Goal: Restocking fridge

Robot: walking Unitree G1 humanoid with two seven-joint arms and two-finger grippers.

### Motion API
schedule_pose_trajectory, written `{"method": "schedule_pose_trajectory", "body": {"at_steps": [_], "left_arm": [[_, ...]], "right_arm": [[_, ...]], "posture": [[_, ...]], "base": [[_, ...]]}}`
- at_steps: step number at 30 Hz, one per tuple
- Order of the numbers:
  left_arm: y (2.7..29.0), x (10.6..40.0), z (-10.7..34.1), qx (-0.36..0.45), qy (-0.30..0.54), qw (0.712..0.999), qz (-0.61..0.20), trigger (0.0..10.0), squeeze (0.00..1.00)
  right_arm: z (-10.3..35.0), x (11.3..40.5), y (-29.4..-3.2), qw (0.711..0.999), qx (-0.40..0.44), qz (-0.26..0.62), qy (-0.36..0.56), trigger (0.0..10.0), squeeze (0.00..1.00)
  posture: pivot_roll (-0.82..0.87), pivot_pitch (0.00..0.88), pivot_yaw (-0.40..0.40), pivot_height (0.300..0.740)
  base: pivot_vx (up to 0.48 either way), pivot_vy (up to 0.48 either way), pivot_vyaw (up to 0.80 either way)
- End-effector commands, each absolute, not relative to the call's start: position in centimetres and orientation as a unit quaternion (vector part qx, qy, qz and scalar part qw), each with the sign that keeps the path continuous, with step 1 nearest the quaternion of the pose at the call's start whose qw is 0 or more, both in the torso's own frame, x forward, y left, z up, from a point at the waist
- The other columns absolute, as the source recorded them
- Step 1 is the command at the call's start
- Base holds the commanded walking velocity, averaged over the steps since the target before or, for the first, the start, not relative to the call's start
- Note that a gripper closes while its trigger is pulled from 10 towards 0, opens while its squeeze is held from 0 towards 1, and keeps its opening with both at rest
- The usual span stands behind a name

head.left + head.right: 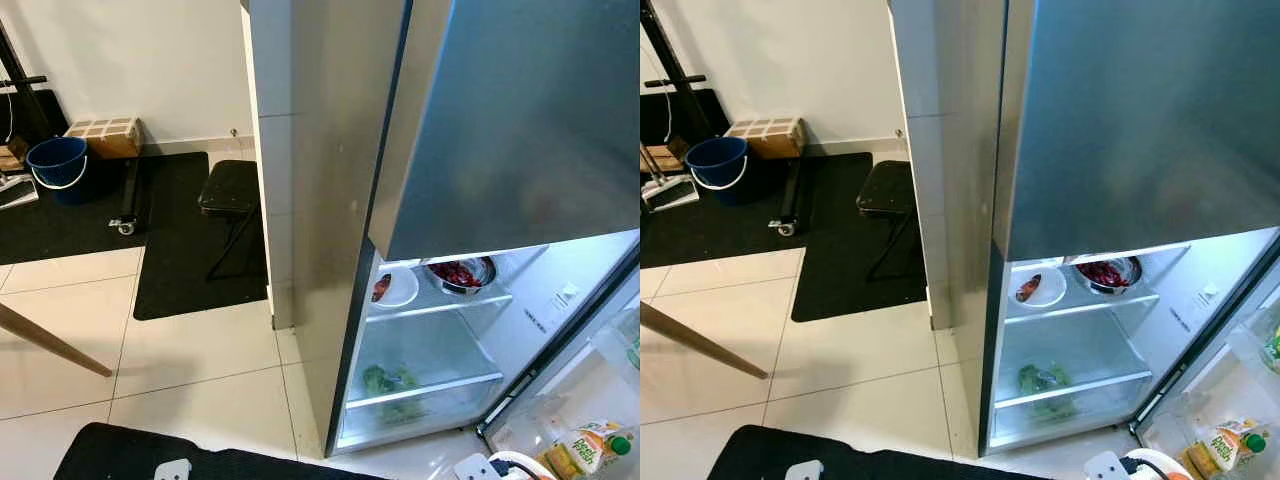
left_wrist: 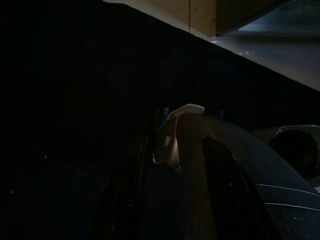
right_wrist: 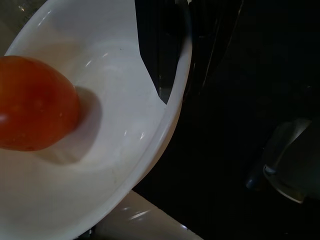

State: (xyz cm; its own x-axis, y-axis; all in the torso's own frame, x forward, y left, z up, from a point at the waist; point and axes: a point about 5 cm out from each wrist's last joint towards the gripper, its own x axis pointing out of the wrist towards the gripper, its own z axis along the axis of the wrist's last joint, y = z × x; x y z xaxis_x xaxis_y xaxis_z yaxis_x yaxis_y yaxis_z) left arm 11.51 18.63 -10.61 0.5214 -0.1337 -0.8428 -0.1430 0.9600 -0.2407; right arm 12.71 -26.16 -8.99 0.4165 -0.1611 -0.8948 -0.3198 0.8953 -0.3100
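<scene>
A white wall (image 1: 160, 60) runs along the back, meeting a floor (image 1: 190, 350) of pale glossy tiles. Two black mats lie on it: one (image 1: 60, 215) at the far left, another (image 1: 185, 245) beside it. A blue bucket (image 1: 57, 165) stands on the first mat, near a cardboard box (image 1: 105, 135) set against the wall. A small black stool (image 1: 230, 190) stands on the second mat. A wooden leg (image 1: 50, 342) slants across the tiles at the left edge.

In the open fridge (image 1: 340, 250), a plate (image 1: 397, 287) sits left of a bowl (image 1: 462, 274), greens (image 1: 388, 380) on the shelf below.
</scene>
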Motion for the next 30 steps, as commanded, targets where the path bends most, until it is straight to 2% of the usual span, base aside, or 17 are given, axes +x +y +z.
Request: {"method": "schedule_pose_trajectory", "body": {"at_steps": [1, 17, 30], "left_arm": [[18.16, 11.17, -10.78, -0.142, 0.497, 0.856, -0.002, 10.0, 0.0], [17.84, 11.16, -10.82, -0.143, 0.499, 0.855, -0.008, 10.0, 0.0], [18.69, 11.11, -10.75, -0.138, 0.499, 0.855, 0.001, 10.0, 0.0]], "right_arm": [[-8.85, 12.93, -26.36, 0.809, -0.234, 0.053, 0.536, 10.0, 0.0], [-8.84, 12.74, -26.59, 0.807, -0.237, 0.052, 0.538, 10.0, 0.0], [-8.94, 12.68, -26.32, 0.808, -0.237, 0.053, 0.537, 10.0, 0.0]], "posture": [[-0.02, 0.0, -0.017, 0.74], [-0.03, 0.0, -0.02, 0.74], [-0.04, 0.0, -0.006, 0.74]], "base": [[0.0, 0.0, 0.0], [0.0, 0.0, 0.0], [0.0, 0.0, 0.0]]}}
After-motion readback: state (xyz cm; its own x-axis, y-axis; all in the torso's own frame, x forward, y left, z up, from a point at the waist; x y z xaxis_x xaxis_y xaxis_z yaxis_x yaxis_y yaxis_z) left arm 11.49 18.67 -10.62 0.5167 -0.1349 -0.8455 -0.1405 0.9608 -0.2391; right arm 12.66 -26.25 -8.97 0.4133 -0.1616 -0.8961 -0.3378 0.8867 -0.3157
